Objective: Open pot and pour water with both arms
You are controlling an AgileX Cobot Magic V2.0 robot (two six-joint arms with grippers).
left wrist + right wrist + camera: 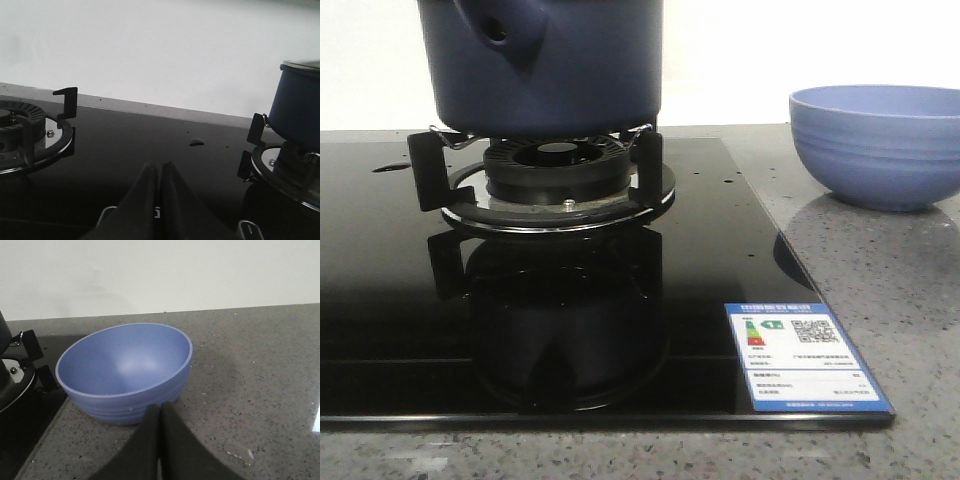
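Observation:
The dark navy-blue pot (545, 65) stands on the gas burner's black supports, its stubby hollow tube (498, 30) facing me; its top is cut off in the front view. It also shows in the left wrist view (297, 107), where a lid rim sits on it. My left gripper (159, 167) is shut and empty, low over the black glass hob between two burners, well short of the pot. My right gripper (160, 408) is shut and empty, just in front of the light-blue ribbed bowl (125, 372), which is empty. Neither gripper shows in the front view.
The black glass hob (400, 300) carries an energy label (805, 357) at its front right corner. A second burner with a black support (30, 125) lies to the left. The bowl (875, 145) stands on the speckled grey counter (260, 370) to the hob's right. A white wall is behind.

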